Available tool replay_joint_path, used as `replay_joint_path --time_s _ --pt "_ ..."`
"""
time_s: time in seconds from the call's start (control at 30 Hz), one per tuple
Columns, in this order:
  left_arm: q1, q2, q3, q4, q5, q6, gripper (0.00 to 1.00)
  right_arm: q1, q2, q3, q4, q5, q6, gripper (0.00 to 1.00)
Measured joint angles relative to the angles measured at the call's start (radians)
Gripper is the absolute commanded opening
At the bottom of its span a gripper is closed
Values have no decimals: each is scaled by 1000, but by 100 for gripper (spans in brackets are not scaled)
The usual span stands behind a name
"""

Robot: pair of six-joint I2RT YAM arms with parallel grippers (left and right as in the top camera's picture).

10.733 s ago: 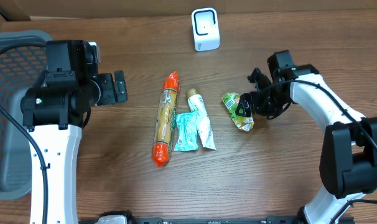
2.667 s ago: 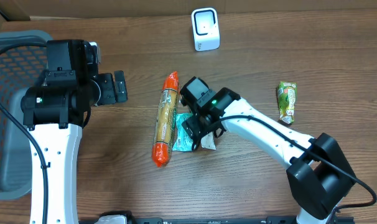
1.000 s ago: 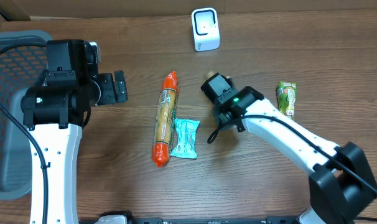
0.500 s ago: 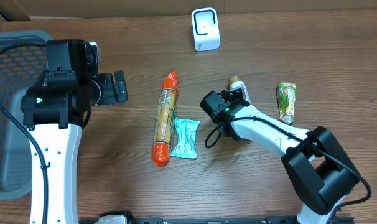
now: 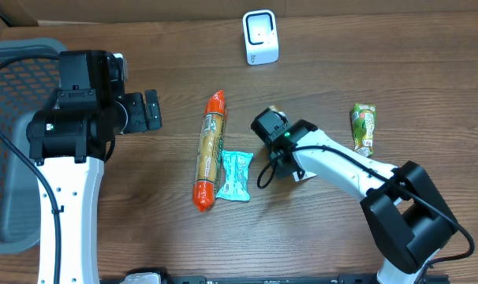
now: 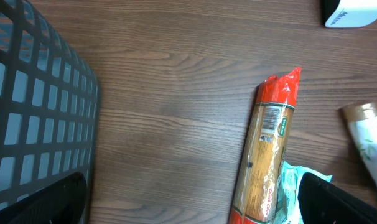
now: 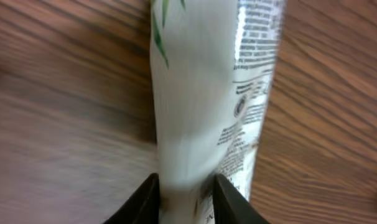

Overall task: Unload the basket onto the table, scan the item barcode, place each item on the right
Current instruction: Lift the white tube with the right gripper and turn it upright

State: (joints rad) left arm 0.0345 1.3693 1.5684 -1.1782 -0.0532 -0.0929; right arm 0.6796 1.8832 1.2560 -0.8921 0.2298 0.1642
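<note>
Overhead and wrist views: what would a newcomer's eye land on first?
The right gripper, in the middle of the table, straddles a white tube. Left of it lie a long orange-ended pack and a teal packet; a white scanner stands at the far edge.

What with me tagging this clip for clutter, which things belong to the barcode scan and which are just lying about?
In the job now: white tube, in the right gripper; white scanner.
Lying about for now: orange-ended roll; teal packet; green pouch; basket; open left gripper.
</note>
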Motion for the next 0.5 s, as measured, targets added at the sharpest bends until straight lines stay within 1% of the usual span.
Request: replay_joint_path --time_s 0.03,0.1,0.17,0.2,0.23,0.33,0.5 --pt "0 0 0 0 0 0 100 -3 0 23 -17 -23 5 28" --pt "0 0 0 0 0 0 100 -8 -7 79 -53 -56 22 39" --pt "0 0 0 0 0 0 100 -27 -27 144 -88 -82 37 65" --pt "0 0 0 0 0 0 100 -40 -42 174 -103 -93 41 75" --pt "0 0 0 0 0 0 100 -56 -58 200 -109 -102 43 81" --pt "0 0 0 0 0 0 100 -113 -111 250 -113 -140 42 84" --pt "0 0 0 0 0 0 100 -173 -118 239 -110 -225 29 89"
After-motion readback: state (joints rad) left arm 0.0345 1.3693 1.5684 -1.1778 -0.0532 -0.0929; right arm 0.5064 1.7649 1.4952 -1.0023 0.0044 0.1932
